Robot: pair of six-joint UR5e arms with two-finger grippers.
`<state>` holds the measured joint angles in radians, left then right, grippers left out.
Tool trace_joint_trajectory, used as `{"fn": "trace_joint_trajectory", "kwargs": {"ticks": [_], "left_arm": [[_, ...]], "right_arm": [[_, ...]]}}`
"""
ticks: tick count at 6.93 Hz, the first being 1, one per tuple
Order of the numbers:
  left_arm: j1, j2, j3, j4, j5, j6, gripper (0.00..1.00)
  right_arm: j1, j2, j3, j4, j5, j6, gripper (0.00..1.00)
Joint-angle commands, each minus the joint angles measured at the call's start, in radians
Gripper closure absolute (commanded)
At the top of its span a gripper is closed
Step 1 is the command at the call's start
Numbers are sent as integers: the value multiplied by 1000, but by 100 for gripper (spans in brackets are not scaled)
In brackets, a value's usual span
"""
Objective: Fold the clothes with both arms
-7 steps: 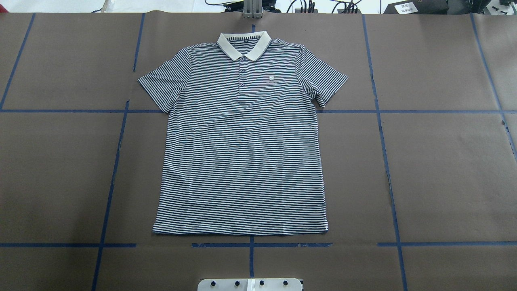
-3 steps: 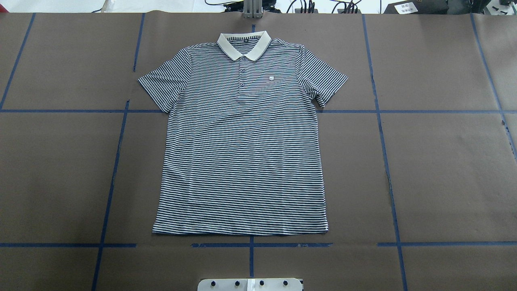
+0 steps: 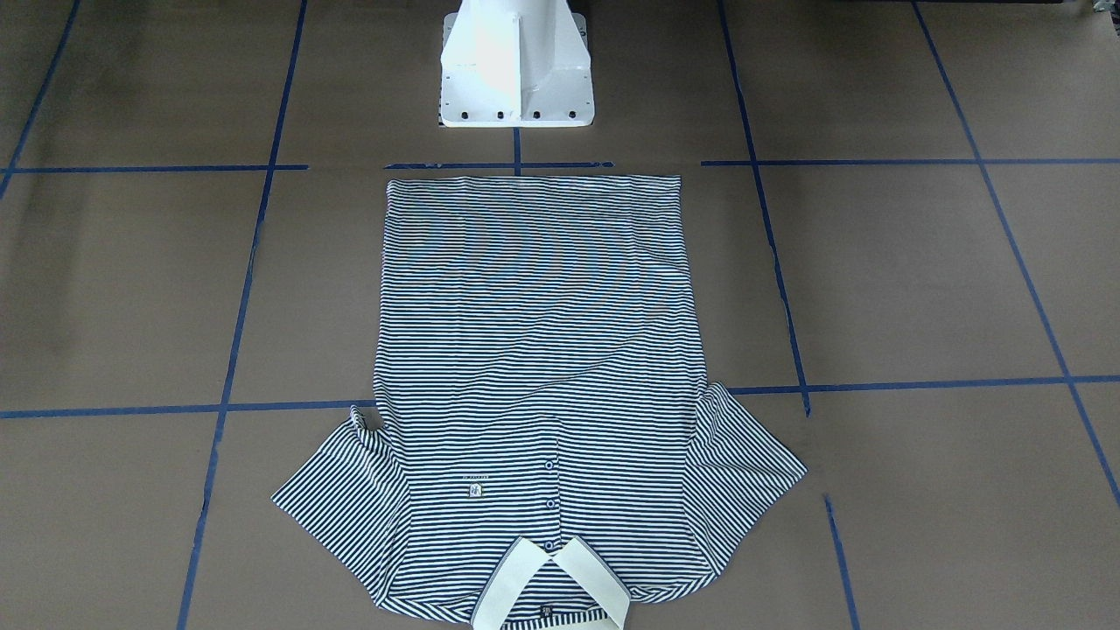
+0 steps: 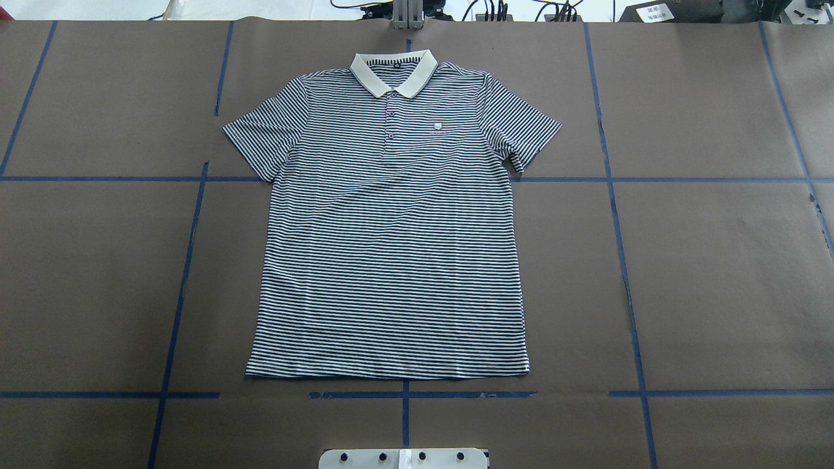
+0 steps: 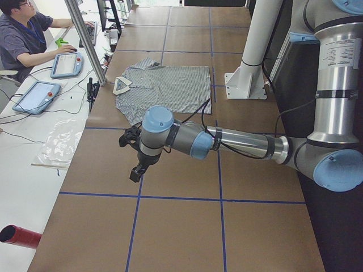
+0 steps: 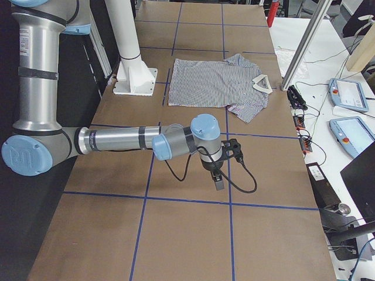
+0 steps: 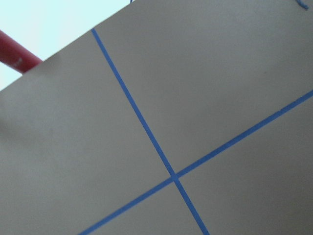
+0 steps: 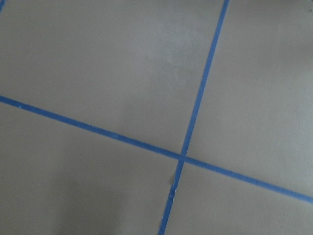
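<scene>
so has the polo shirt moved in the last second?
No. In the overhead view the polo shirt keeps its hem the same gap from the blue tape line, and the collar has not shifted.

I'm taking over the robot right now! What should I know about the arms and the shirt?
Left gripper: hovers over bare table, clear of the shirt; cannot tell if open or shut.
Right gripper: the same, at the opposite end.
Polo shirt: flat, front up, sleeves spread, collar on the far side from the white base.
Done: no fold made.
Left: all the folding.
</scene>
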<state>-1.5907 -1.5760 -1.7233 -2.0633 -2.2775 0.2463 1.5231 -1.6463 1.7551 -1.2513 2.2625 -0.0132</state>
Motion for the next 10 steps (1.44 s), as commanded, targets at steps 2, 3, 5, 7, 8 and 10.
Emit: {"fn": "trace_joint_trajectory", "kwargs": {"ticks": [2, 3, 5, 7, 8, 10], "left_arm": [[3, -21, 95, -334, -8, -252, 0], [12, -36, 97, -336, -8, -260, 0], [14, -38, 97, -340, -10, -306, 0], [50, -38, 97, -337, -8, -312, 0], [107, -38, 106, -331, -2, -312, 0], [132, -50, 146, -342, -8, -405, 0]], "right_arm": [[-7, 54, -107, 146, 17, 18, 0], [-7, 80, -140, 154, 91, 21, 0], [-45, 115, -131, 189, 100, 268, 0], [-93, 115, -144, 227, 98, 309, 0], [-112, 117, -149, 230, 94, 306, 0], [-135, 208, -157, 224, 72, 353, 0]]}}
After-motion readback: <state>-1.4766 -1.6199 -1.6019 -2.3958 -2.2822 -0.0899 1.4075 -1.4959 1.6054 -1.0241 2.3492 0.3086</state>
